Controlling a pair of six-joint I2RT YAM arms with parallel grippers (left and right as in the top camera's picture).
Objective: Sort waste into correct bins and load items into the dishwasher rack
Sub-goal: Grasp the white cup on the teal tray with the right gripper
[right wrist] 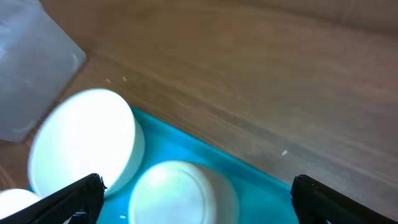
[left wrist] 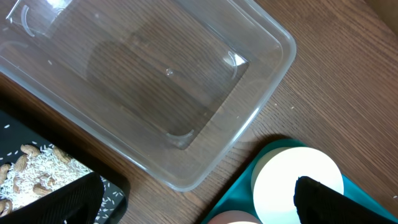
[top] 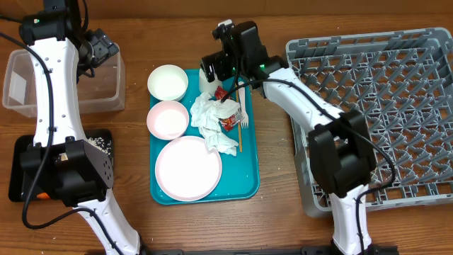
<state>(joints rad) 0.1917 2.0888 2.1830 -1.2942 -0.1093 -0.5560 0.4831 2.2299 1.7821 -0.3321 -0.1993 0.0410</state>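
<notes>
Black tray [left wrist: 25,134] beside clear tub [left wrist: 143,74] holds rice [left wrist: 56,163], peanuts [left wrist: 22,163]; teal tray [top: 248,170] carries bowls [top: 168,82], napkins [top: 212,120]; left hand [left wrist: 199,205], right hand [right wrist: 199,200] wide open, empty.

Brown wood-grain tabletop [top: 272,212]. Four things sit directly on it.
- Far left: clear tub [top: 14,85], with the black tray [top: 88,134] close beside it, lower in the overhead view.
- Centre: teal serving tray [top: 244,177], lying flat.
- Right: grey dishwasher rack [top: 403,92], with a strip of bare wood between it and the teal tray.

A few pale specks on the wood.
</notes>
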